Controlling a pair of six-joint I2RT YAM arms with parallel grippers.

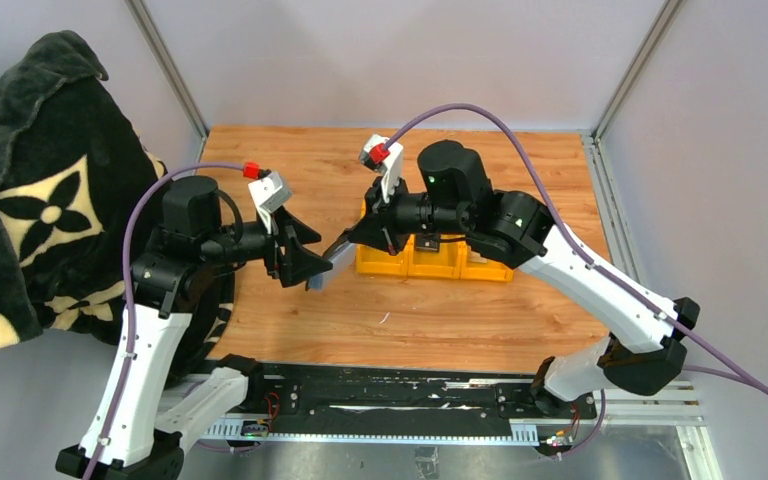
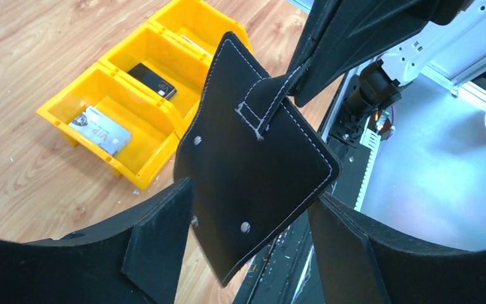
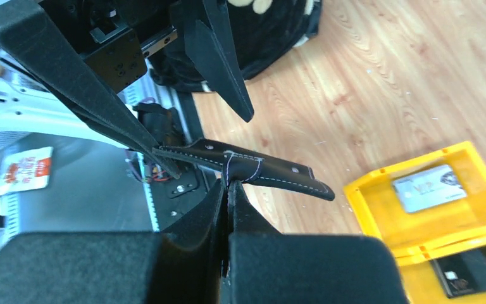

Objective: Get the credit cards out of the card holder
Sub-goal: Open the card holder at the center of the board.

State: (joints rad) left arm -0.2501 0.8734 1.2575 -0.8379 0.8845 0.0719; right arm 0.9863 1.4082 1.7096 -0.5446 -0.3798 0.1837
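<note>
The black card holder (image 2: pixel 228 158) hangs in the air between the two arms, above the table. My right gripper (image 3: pixel 228 183) is shut on its stitched strap tab (image 2: pixel 272 101) and carries it. My left gripper (image 2: pixel 247 197) is open, one finger on each side of the card holder's lower part; in the right wrist view one finger reaches its end and the other stands well off. From above, both grippers (image 1: pixel 310 255) (image 1: pixel 352 240) meet left of the yellow bin. A silvery credit card (image 2: pixel 101 130) lies in the bin's end compartment, and a black card (image 2: pixel 153 80) lies in the middle one.
The yellow three-compartment bin (image 1: pixel 430 268) stands mid-table on the wooden top. A black-and-cream blanket (image 1: pixel 40 180) is heaped at the left wall. The black base rail (image 1: pixel 380 395) runs along the near edge.
</note>
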